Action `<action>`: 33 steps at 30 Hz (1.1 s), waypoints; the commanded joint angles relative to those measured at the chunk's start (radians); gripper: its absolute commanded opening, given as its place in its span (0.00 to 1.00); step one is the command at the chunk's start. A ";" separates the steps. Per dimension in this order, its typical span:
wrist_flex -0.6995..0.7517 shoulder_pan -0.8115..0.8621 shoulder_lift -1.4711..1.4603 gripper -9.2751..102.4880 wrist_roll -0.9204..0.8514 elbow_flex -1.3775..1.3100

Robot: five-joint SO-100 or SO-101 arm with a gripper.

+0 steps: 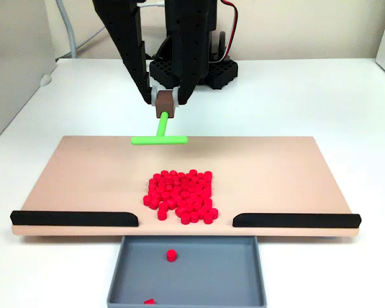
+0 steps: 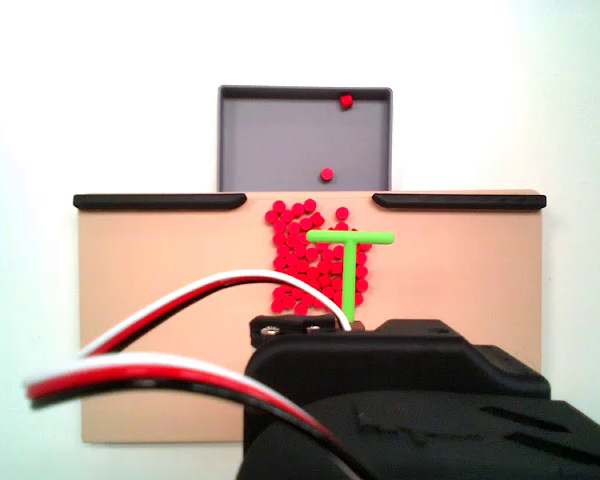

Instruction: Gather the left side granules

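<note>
The granules [image 1: 181, 196] lie bunched mid-board, ahead of the end effector [image 1: 165, 104], which is clamped on the green pusher [image 1: 159, 137]. Judged best: lower the bar behind the pile's far edge, then sweep straight toward the gap between the black rails [image 1: 75, 218] above the grey tray [image 1: 187, 273]. The board [image 1: 83, 173] lies bare on both flanks.

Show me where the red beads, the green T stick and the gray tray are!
granules [image 1: 181, 197], a fixed view, middle of the pile.
green T-shaped pusher [image 1: 159, 139], a fixed view, its crossbar.
gray tray [image 2: 280, 140], a fixed view, bare floor.
</note>
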 commanded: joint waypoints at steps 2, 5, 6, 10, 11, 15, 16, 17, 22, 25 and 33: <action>-0.003 -0.018 0.080 0.08 0.006 0.034; -0.003 -0.018 0.084 0.08 -0.002 0.034; 0.002 -0.018 0.081 0.08 -0.002 0.034; 0.006 -0.015 0.072 0.08 0.018 0.034; 0.006 -0.014 0.078 0.08 0.020 0.034; -0.002 -0.012 0.095 0.08 -0.015 0.032; 0.005 -0.015 0.095 0.08 -0.018 0.032; 0.008 -0.020 0.095 0.08 -0.021 0.032; 0.009 -0.026 0.101 0.08 -0.040 0.023; 0.009 -0.038 0.112 0.08 -0.031 0.032; 0.009 -0.051 0.106 0.08 -0.046 0.032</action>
